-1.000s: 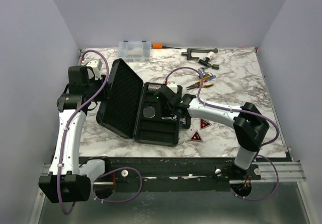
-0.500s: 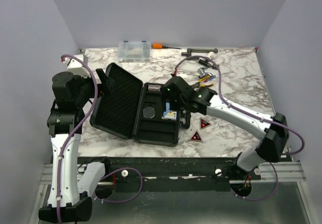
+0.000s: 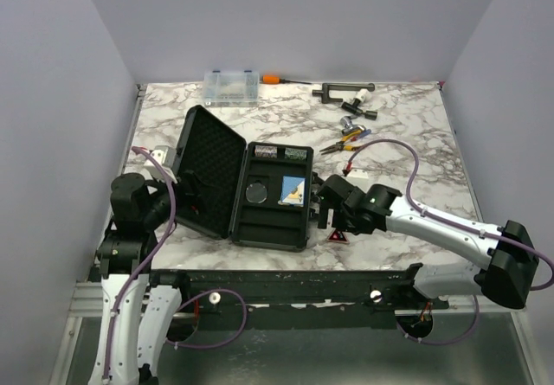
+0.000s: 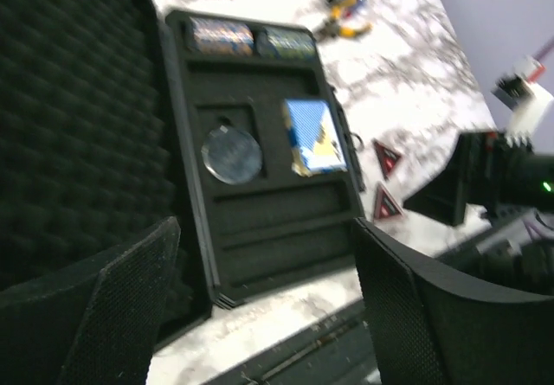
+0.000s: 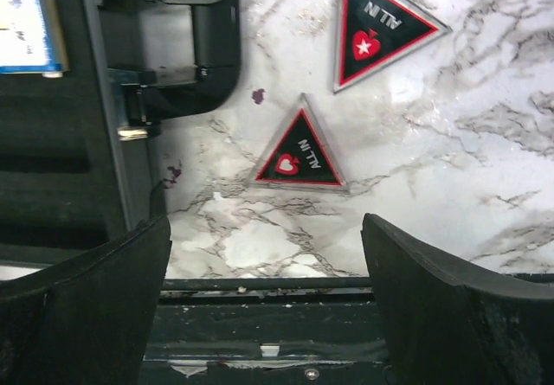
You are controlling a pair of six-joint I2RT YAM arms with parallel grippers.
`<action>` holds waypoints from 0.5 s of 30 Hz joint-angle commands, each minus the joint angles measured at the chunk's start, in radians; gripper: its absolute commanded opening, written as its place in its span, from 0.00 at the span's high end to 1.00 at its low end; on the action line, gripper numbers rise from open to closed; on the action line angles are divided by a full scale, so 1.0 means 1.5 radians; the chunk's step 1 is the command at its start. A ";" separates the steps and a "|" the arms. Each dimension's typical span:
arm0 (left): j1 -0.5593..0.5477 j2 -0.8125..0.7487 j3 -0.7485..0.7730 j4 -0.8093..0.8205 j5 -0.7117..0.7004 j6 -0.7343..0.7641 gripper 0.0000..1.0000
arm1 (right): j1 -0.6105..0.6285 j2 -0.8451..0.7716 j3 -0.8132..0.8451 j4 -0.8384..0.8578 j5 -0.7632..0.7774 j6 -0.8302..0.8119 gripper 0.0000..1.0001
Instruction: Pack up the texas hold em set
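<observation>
Right arm has pulled back from the open briefcase [image 3: 210, 170], card deck [image 3: 293, 189] now seated in its tray [image 3: 270, 222]; left gripper [image 4: 268, 268] and right gripper [image 5: 264, 264] hang spread, empty, the right above loose triangles [image 5: 297, 154], likely next

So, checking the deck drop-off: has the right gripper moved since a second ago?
Yes. The right gripper pulled rightward off the tray, toward the near edge, over the triangles.

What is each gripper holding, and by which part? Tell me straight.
Nothing is held. The left gripper and the right gripper are both open and empty; the card deck lies in the tray, and two triangles lie outside it.
</observation>
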 commanded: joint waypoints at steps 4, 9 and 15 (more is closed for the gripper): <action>-0.156 -0.011 -0.073 0.011 0.003 -0.092 0.24 | -0.003 -0.010 -0.007 -0.020 0.070 0.071 0.00; -0.349 0.062 -0.050 0.034 -0.150 -0.119 0.24 | -0.076 0.011 0.069 -0.040 0.109 0.019 0.00; -0.575 0.205 -0.002 0.095 -0.323 -0.131 0.23 | -0.218 0.009 0.199 -0.071 0.126 -0.056 0.00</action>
